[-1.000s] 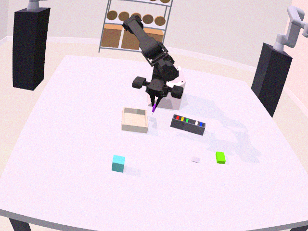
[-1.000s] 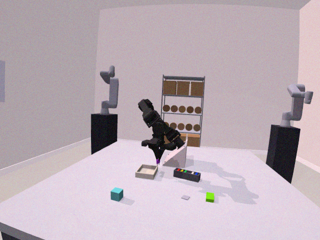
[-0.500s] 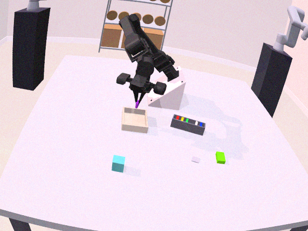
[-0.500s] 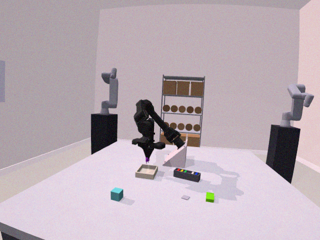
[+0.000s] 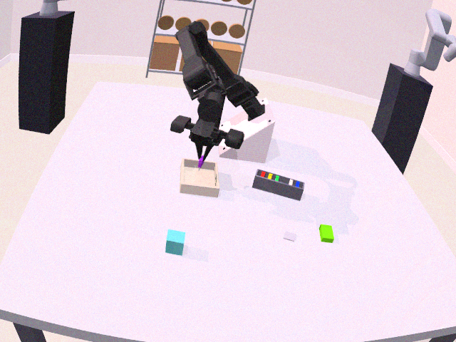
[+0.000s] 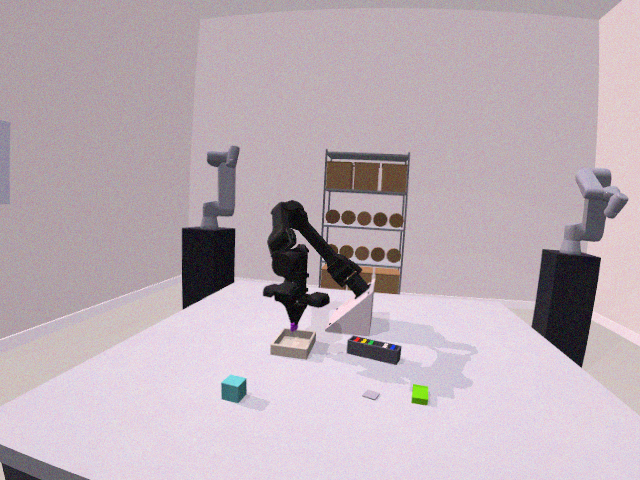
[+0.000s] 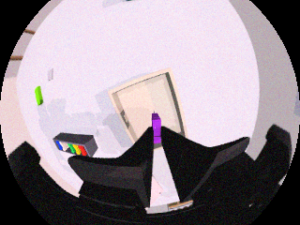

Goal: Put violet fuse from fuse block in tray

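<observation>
My gripper (image 5: 202, 158) (image 6: 293, 324) (image 7: 157, 129) is shut on the violet fuse (image 5: 200, 162) (image 6: 293, 327) (image 7: 157, 127). The fuse hangs below the fingertips, above the beige tray (image 5: 199, 190) (image 6: 290, 352) (image 7: 176, 94), near its back part in the top and exterior views. The tray is an open, shallow box. The dark fuse block (image 5: 277, 188) (image 6: 373, 351) (image 7: 84, 140) stands to the right of the tray in the top and exterior views. It holds red, yellow, green, white and blue fuses, with a gap between green and white.
A pale sloped stand (image 5: 254, 144) (image 6: 357, 316) is behind the block. A teal cube (image 5: 175, 241) (image 6: 233, 388), a lime block (image 5: 326, 233) (image 6: 419, 394) (image 7: 38, 96) and a thin grey plate (image 5: 289, 236) (image 6: 370, 395) (image 7: 51, 74) lie nearer the front of the table.
</observation>
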You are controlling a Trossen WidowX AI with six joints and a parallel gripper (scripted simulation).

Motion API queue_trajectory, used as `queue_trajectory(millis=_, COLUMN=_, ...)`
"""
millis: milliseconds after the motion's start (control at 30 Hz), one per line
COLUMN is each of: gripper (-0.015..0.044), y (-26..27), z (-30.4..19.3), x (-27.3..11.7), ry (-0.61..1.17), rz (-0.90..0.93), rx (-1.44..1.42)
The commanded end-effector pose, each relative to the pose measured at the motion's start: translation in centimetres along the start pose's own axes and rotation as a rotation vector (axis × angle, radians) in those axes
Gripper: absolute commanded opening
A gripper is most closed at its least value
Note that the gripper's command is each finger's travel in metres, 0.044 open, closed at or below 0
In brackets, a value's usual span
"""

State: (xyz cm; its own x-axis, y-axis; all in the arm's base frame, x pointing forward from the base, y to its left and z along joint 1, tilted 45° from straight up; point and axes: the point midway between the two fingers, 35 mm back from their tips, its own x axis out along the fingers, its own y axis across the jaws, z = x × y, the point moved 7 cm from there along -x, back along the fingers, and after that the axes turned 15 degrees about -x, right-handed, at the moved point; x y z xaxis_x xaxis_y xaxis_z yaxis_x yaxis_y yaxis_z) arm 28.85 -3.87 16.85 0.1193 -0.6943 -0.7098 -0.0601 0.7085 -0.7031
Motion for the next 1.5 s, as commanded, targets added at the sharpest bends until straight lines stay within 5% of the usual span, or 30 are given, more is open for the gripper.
queue_trajectory(millis=0, gripper=0.0000, y=0.1, z=-0.2, x=0.8, ry=0.007, rz=0.001, rx=-0.008)
queue_trajectory(millis=300, gripper=0.0000, y=0.1, z=-0.3, x=1.6, ry=0.007, rz=0.000, rx=-0.009)
queue_trajectory(millis=733, gripper=0.0330, y=0.0, z=-0.1, x=1.2, ry=0.003, rz=-0.003, rx=-0.001)
queue_trajectory(millis=900, gripper=0.0330, y=0.1, z=-0.2, x=-2.3, ry=0.008, rz=0.002, rx=-0.009)
queue_trajectory(millis=1467, gripper=0.0330, y=0.2, z=-0.3, x=-2.2, ry=0.012, rz=0.005, rx=-0.016)
